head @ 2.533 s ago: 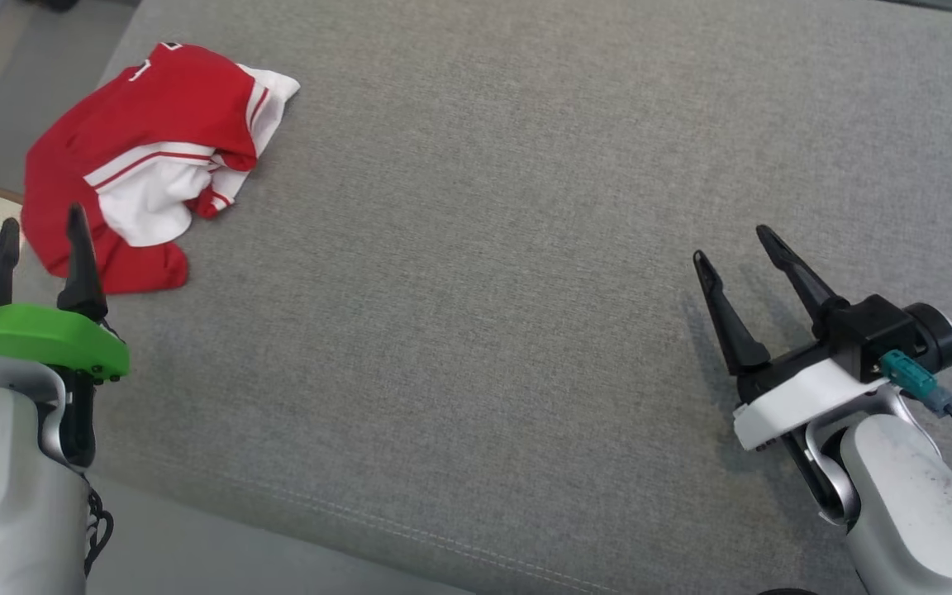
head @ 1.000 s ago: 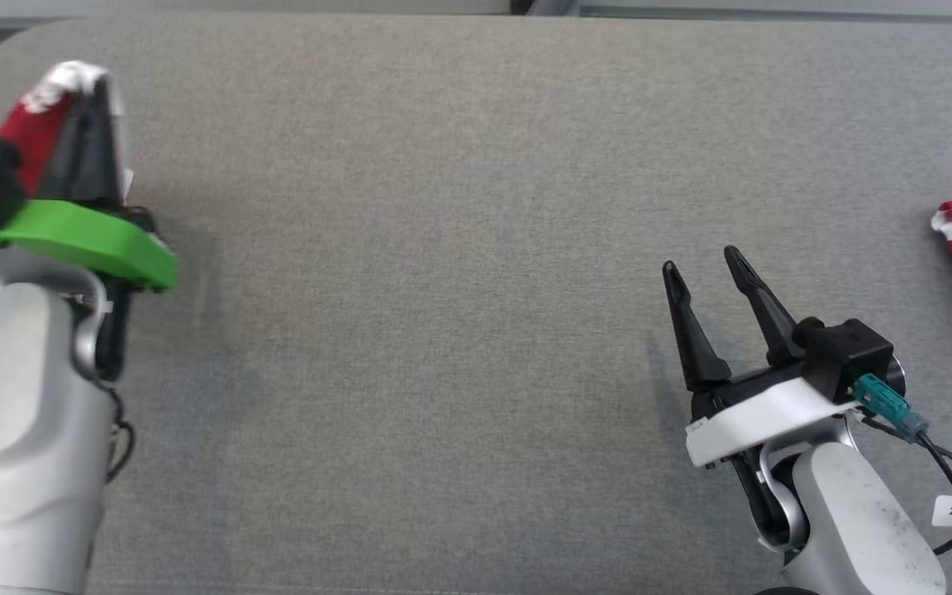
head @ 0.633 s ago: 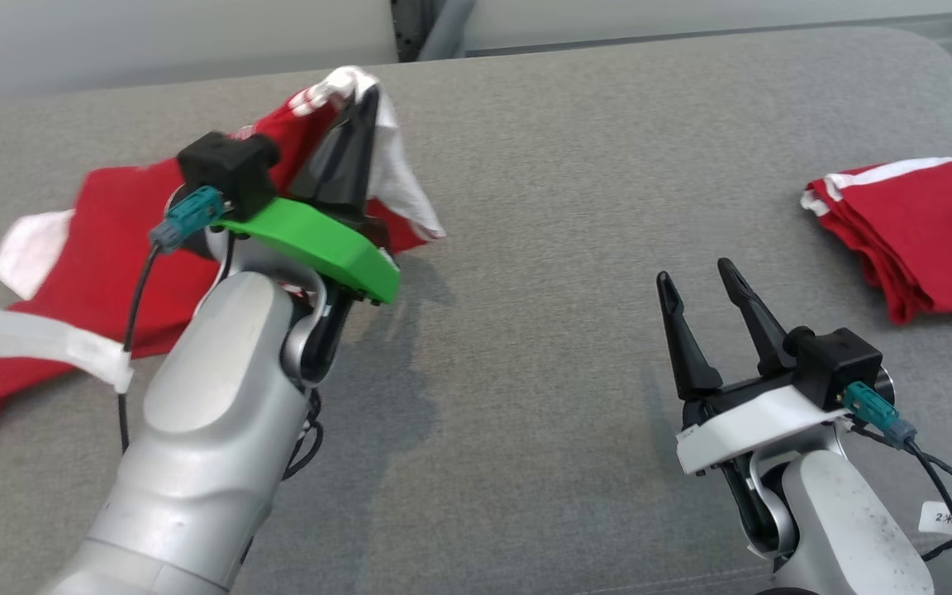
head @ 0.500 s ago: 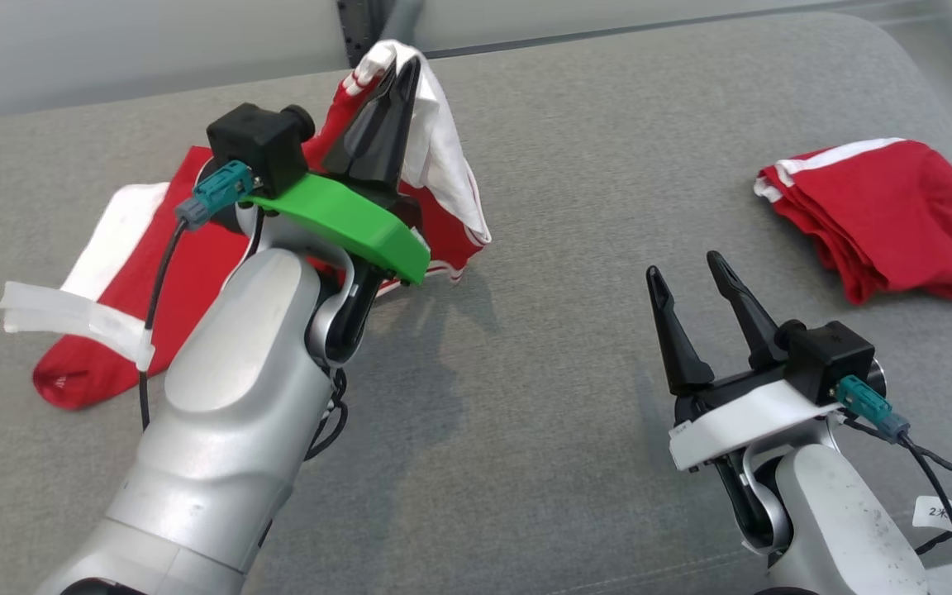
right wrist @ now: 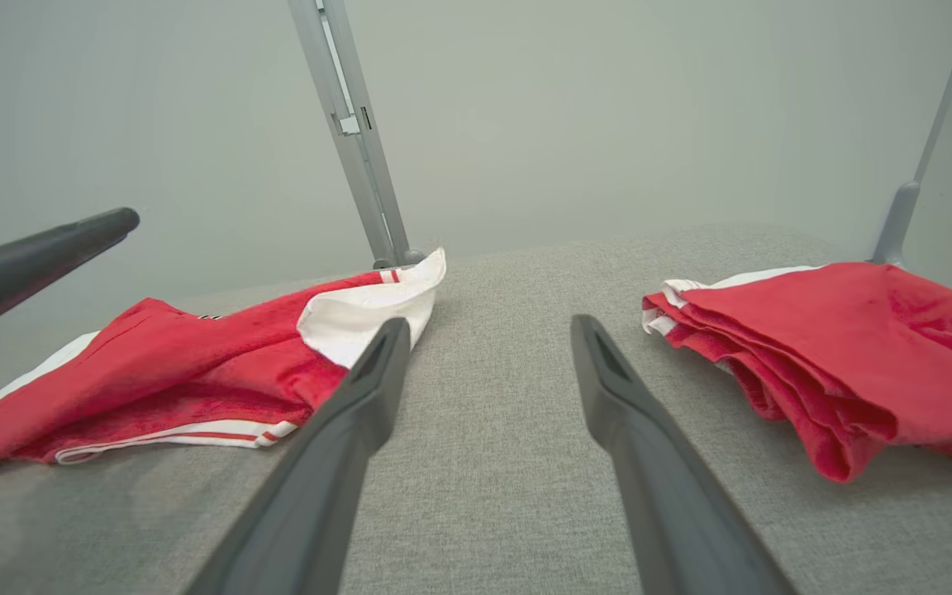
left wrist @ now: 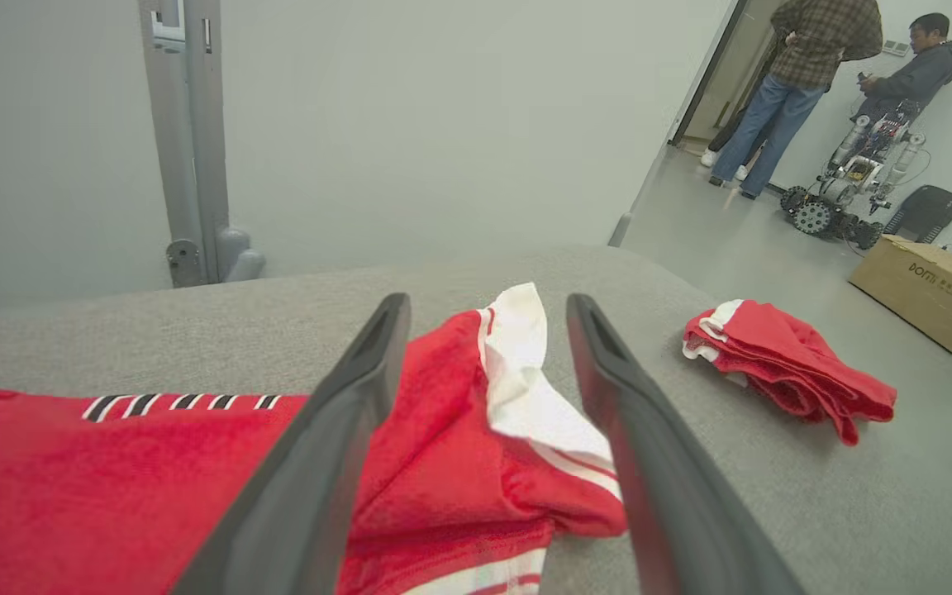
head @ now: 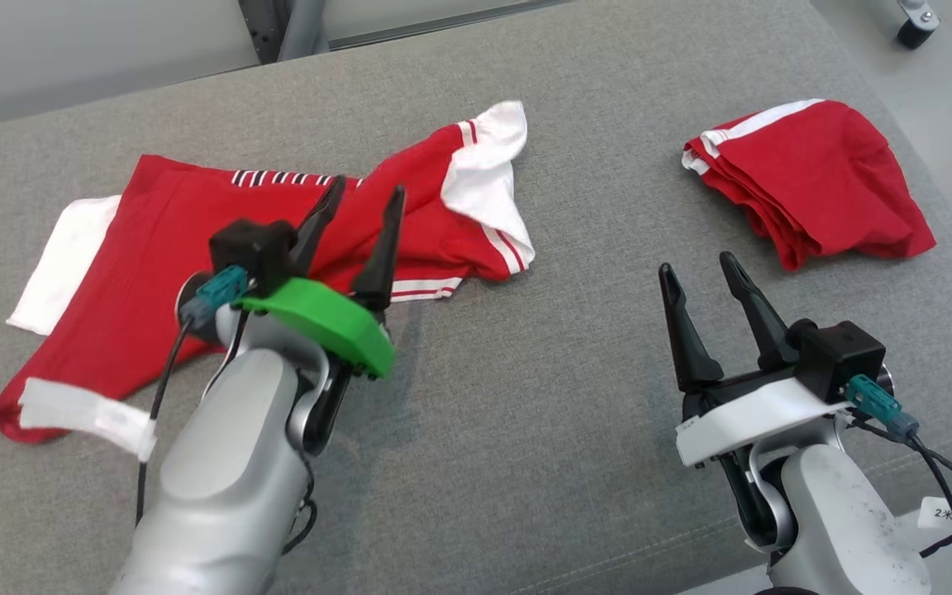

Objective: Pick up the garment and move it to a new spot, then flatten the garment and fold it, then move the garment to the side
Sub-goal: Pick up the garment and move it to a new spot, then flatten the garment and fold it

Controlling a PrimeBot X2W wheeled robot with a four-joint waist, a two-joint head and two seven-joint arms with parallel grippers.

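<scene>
Grey fabric surface [head: 575, 347]: garment [head: 195, 256] lying crumpled at left-centre of the head view, nothing gripping it.
Its long axis is running lower left to upper right, with a white-trimmed flap [head: 484, 165] lying doubled over at the upper-right end. Left fingers [head: 383, 248] are hovering over its middle, standing apart and empty. Right fingers [head: 685, 330] are sitting well apart at lower right, also spread and empty. Left arm is nearer, so flattening is probably starting there. Second red pile [head: 815, 178] is lying at upper right.
</scene>
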